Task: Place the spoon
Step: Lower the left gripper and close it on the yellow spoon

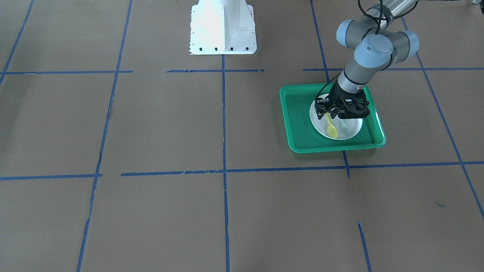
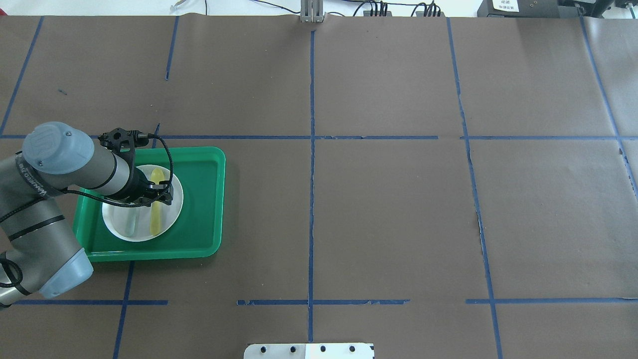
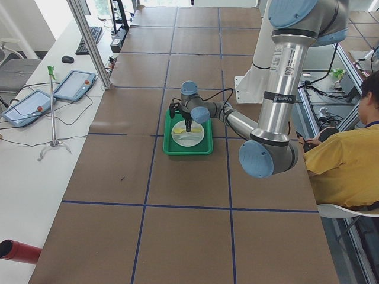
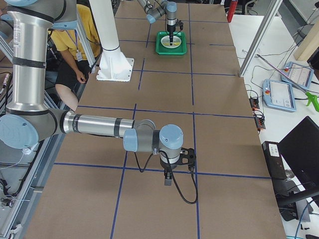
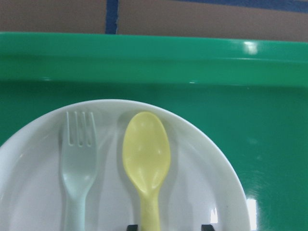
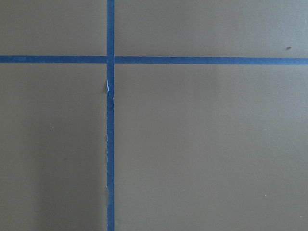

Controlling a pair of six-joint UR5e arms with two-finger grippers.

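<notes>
The yellow spoon (image 5: 146,154) lies flat on the white plate (image 5: 29,192), next to a pale grey-green fork (image 5: 79,159). The plate sits in the green tray (image 5: 269,144). My left gripper (image 5: 168,227) is low over the plate, open, with its two dark fingertips standing apart on either side of the spoon's handle. The overhead view shows the same: the left gripper (image 2: 158,195) is above the spoon (image 2: 155,219). My right gripper (image 4: 168,180) shows only in the exterior right view, hanging over bare table, and I cannot tell whether it is open or shut.
The tray (image 2: 204,199) stands on the brown table with blue tape lines, on the robot's left side. The white robot base (image 1: 223,28) stands at the table's near middle. An operator in yellow (image 3: 349,171) sits beside the table.
</notes>
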